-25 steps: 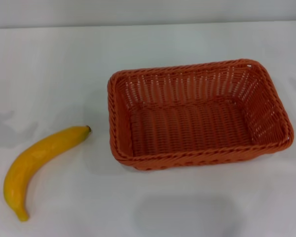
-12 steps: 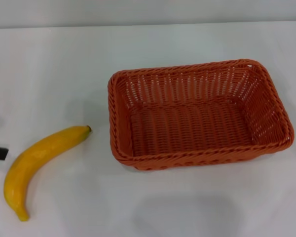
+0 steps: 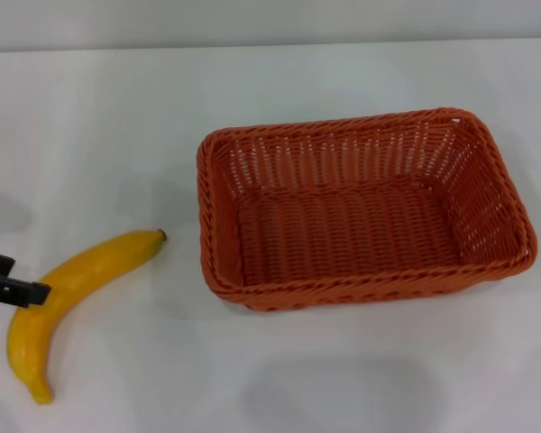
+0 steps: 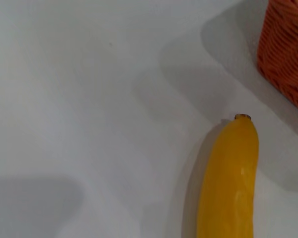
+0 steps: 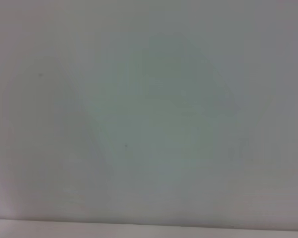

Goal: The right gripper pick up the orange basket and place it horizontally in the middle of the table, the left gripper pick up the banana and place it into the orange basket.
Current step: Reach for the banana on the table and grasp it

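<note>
Head view: basket (image 3: 361, 209) sits w/ long side across, roughly mid surface (image 3: 117, 117), a bit right of centre, open side up, nothing inside. So step 1 looks done; banana step is the one in hand. Banana (image 3: 70, 293) lies on the surface left of the basket, apart from it, dark tip pointing toward the basket's near-left corner, stem end nearest the robot. Left pincer (image 3: 16, 290) pokes in from the left edge, black tips at or over the banana's mid-body; can't tell if touching, and can't tell if fingers are apart or together, too little shows. Right pincer not visible here.

Left wrist view: banana (image 4: 228, 183) fills the lower part, tip end toward an orange basket corner (image 4: 285, 54), gap of white surface betw. them. No fingers of this arm show, so no help on pincer state. Camera seems close above the fruit.

Right wrist view: only blank white surface (image 5: 149, 119); no pincer, no basket. Right arm is prob. parked off to the side.

Next, as I judge it: left pincer needs to straddle the banana across its thick middle, close, lift clear of the rim, carry right, drop inside. Smooth curved skin may roll or slip if the grip sits off-centre.
</note>
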Controlling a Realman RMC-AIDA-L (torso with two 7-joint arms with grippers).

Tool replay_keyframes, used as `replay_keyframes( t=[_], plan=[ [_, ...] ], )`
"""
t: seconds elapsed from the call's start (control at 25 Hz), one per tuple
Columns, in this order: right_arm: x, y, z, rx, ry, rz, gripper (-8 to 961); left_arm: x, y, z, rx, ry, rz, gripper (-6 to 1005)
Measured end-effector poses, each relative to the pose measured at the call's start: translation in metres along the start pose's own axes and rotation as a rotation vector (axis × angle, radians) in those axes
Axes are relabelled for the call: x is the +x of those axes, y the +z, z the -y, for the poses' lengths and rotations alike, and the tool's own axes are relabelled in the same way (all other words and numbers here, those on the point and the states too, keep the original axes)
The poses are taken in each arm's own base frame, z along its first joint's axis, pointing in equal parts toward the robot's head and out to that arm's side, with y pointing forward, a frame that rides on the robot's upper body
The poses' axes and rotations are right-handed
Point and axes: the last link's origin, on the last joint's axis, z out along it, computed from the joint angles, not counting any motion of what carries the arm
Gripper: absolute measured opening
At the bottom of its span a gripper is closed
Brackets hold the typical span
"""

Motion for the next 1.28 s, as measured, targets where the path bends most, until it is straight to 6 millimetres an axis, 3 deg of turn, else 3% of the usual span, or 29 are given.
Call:
replay_keyframes(
  t=[0.48, 0.84, 1.28],
  plan=[
    [-0.001, 0.005, -0.003, -0.024, 0.007, -0.008, 840, 0.002, 0.030, -0.004, -0.038, 0.014, -0.014, 802],
    [0.003, 0.006, -0.001, -0.030, 0.026, -0.018, 840, 0.004, 0.035, -0.003, -0.023, 0.014, -0.024, 803],
    [0.003, 0.008, -0.001, -0.037, 0.033, -0.020, 840, 0.007, 0.039, -0.006, -0.027, 0.025, -0.013, 523]
  ],
)
